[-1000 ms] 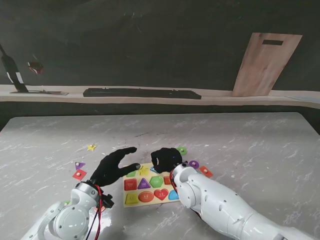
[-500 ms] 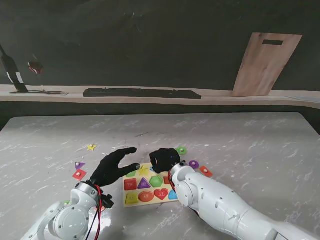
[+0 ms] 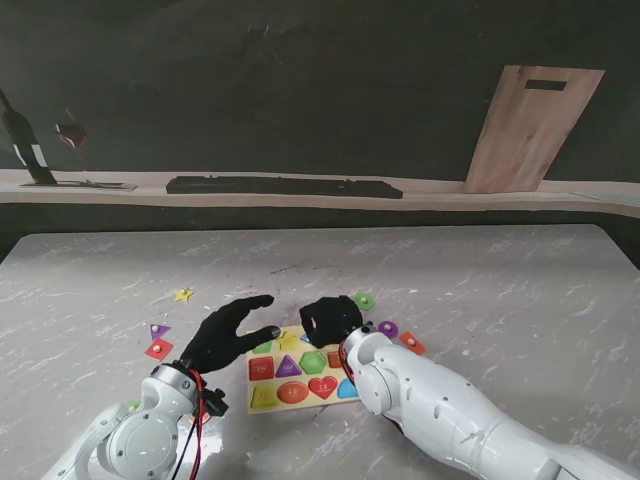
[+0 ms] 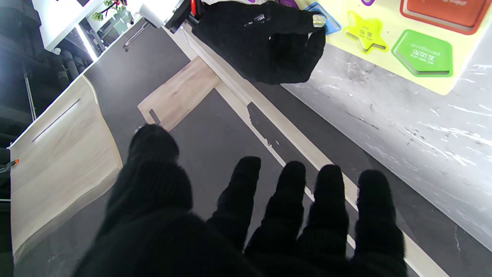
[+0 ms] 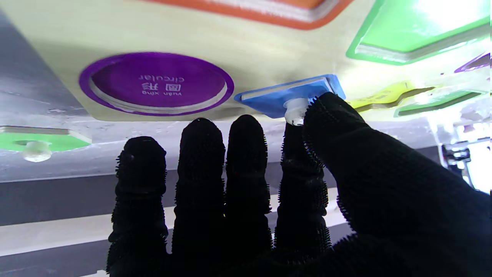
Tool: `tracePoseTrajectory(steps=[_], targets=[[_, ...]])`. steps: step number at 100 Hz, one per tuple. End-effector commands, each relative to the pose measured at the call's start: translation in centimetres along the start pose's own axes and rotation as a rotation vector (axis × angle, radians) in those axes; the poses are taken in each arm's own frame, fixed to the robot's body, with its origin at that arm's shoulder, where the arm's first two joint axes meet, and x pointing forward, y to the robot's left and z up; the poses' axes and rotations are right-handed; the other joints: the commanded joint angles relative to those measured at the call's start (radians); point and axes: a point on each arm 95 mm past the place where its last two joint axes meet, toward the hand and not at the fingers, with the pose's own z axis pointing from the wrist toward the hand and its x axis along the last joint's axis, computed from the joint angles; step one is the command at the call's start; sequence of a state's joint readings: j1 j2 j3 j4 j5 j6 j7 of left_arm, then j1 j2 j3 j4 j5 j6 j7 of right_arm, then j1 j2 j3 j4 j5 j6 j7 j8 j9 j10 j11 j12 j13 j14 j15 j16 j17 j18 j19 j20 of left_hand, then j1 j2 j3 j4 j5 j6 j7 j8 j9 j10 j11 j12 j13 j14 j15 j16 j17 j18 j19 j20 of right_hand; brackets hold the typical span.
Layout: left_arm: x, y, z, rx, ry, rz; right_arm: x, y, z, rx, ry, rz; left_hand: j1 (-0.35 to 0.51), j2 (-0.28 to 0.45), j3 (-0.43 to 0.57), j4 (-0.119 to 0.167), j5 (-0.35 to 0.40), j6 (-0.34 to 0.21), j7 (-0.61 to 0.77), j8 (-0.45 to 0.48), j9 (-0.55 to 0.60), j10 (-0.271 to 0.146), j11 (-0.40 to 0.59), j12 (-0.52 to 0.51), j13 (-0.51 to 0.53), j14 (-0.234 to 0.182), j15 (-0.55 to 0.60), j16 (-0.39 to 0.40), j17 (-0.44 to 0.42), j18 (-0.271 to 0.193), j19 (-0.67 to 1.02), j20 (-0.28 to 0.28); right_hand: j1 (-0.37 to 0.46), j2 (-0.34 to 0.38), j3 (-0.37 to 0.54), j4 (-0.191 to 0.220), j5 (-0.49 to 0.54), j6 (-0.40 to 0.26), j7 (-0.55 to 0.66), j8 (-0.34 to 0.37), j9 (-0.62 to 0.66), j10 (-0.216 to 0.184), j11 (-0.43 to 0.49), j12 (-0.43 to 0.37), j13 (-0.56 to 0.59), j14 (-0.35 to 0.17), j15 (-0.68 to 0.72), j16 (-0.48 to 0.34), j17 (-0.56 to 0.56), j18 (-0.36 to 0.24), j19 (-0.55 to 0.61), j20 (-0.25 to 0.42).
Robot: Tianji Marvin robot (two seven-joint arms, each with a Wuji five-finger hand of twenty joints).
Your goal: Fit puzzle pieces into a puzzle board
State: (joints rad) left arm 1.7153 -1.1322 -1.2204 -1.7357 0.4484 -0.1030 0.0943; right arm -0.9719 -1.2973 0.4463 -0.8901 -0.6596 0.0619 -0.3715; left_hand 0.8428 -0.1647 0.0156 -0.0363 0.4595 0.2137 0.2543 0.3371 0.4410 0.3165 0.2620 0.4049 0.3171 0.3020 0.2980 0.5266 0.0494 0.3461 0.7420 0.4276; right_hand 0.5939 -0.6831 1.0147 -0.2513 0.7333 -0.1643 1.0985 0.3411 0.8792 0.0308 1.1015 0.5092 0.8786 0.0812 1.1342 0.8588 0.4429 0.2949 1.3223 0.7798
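Pale yellow wood is seen in the puzzle board, which lies flat on the marbled grey surface just in front of both arms. The right hand is held over the board's far right corner, its thumb and index fingertip pinched on the clear knob of a blue piece. In the right wrist view the blue piece is seen tilted at the board's edge, beside an empty purple circular recess; whether it is seated in its recess cannot be told. The other three fingers of that hand are extended straight and touch nothing. The left hand is held open above the board's left side, fingers spread wide and nothing in its grasp; in the left wrist view its fingers are seen apart. An empty yellow star recess and an empty green recess are in the board between the two hands. Loose pieces lie on the surface outside the board: a green disc, a purple disc and an orange piece just right of the right hand; a yellow star, a purple triangle and a red piece to the left of the left hand.
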Motion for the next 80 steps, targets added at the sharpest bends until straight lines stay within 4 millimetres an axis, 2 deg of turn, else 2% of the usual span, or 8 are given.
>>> tracePoseTrajectory(steps=[1,21,34,43,48,55,63,80], targets=[[0.09,0.15,-0.02,-0.001,0.001,-0.011,-0.54,-0.81,-0.58,0.021,0.003,-0.013,-0.009,0.025,-0.025,0.016,0.025,-0.025,-0.024,-0.004,-0.002,-0.022,-0.023,-0.012,-0.008,-0.048,-0.023,-0.008,-0.015,0.007,-0.012,0.016,0.085,0.031,0.072,0.02,-0.01,-0.061,0.002,0.016,-0.033,-0.016,-0.007,-0.01,-0.029,-0.002,-0.013,-0.01,-0.014,-0.016,0.001,-0.006],[0.08,0.16,-0.02,-0.001,0.0,-0.012,-0.69,-1.11,-0.56,0.018,0.029,-0.026,-0.011,0.028,-0.026,0.015,0.029,-0.026,-0.025,-0.004,-0.001,-0.02,-0.025,-0.012,-0.008,-0.048,-0.024,-0.008,-0.015,0.008,-0.012,0.017,0.091,0.041,0.068,0.018,-0.021,-0.099,0.002,0.02,-0.046,-0.047,-0.033,-0.026,-0.046,-0.018,-0.044,-0.023,-0.021,-0.037,-0.008,-0.009],[0.06,0.14,-0.05,-0.001,0.0,-0.01,-0.57,-1.18,-0.67,0.022,0.041,-0.022,-0.011,0.029,-0.026,0.015,0.03,-0.027,-0.025,-0.004,0.0,-0.021,-0.025,-0.012,-0.008,-0.048,-0.025,-0.008,-0.015,0.008,-0.012,0.017,0.084,0.038,0.06,0.016,-0.036,-0.095,-0.003,0.016,-0.058,-0.044,-0.042,-0.031,-0.057,-0.022,-0.055,-0.027,-0.027,-0.045,-0.015,-0.011],[0.06,0.12,-0.07,0.002,0.0,-0.01,-0.5,-1.09,-0.84,0.022,0.045,-0.018,-0.011,0.029,-0.026,0.015,0.032,-0.027,-0.025,-0.004,0.001,-0.022,-0.025,-0.012,-0.006,-0.048,-0.024,-0.007,-0.014,0.008,-0.012,0.017,0.051,0.017,0.048,0.014,-0.07,-0.083,-0.018,0.01,-0.081,-0.034,-0.034,-0.02,-0.069,-0.025,-0.049,-0.023,-0.037,-0.048,-0.019,-0.01],[0.06,0.11,-0.09,0.003,0.0,-0.009,-0.51,-0.99,-0.95,0.02,0.046,-0.016,-0.011,0.03,-0.026,0.015,0.032,-0.028,-0.025,-0.004,0.001,-0.021,-0.025,-0.012,-0.007,-0.048,-0.025,-0.008,-0.015,0.009,-0.013,0.017,-0.003,-0.008,0.034,0.011,-0.115,-0.075,-0.038,0.005,-0.099,-0.036,-0.02,-0.007,-0.075,-0.026,-0.039,-0.017,-0.042,-0.049,-0.018,-0.006],[0.06,0.1,-0.11,0.004,0.0,-0.009,-0.52,-0.84,-1.1,0.014,0.044,-0.012,-0.01,0.031,-0.026,0.015,0.033,-0.027,-0.025,-0.004,0.001,-0.021,-0.025,-0.012,-0.007,-0.048,-0.025,-0.007,-0.014,0.008,-0.013,0.017,-0.104,0.004,0.031,0.044,-0.136,-0.044,-0.14,0.046,-0.111,-0.039,-0.014,0.038,-0.081,-0.023,-0.027,-0.007,-0.047,-0.046,-0.017,0.005],[0.06,0.1,-0.12,0.005,-0.001,-0.009,-0.55,-0.69,-1.25,0.006,0.042,-0.011,-0.01,0.032,-0.026,0.015,0.034,-0.027,-0.025,-0.004,0.002,-0.021,-0.025,-0.012,-0.006,-0.048,-0.025,-0.007,-0.014,0.009,-0.013,0.017,-0.206,0.049,0.01,0.146,-0.153,-0.019,-0.257,0.171,-0.116,-0.035,-0.019,0.065,-0.087,-0.017,-0.022,-0.004,-0.053,-0.041,-0.014,0.01],[0.05,0.11,-0.13,0.005,-0.002,-0.01,-0.56,-0.4,-1.43,-0.015,0.032,-0.002,-0.01,0.033,-0.026,0.015,0.035,-0.029,-0.025,-0.003,0.002,-0.023,-0.025,-0.012,-0.006,-0.048,-0.025,-0.008,-0.014,0.009,-0.013,0.017,-0.268,0.052,-0.023,0.155,-0.214,0.003,-0.294,0.181,-0.125,-0.033,-0.016,0.066,-0.093,-0.012,-0.022,-0.003,-0.061,-0.039,-0.013,0.011]])
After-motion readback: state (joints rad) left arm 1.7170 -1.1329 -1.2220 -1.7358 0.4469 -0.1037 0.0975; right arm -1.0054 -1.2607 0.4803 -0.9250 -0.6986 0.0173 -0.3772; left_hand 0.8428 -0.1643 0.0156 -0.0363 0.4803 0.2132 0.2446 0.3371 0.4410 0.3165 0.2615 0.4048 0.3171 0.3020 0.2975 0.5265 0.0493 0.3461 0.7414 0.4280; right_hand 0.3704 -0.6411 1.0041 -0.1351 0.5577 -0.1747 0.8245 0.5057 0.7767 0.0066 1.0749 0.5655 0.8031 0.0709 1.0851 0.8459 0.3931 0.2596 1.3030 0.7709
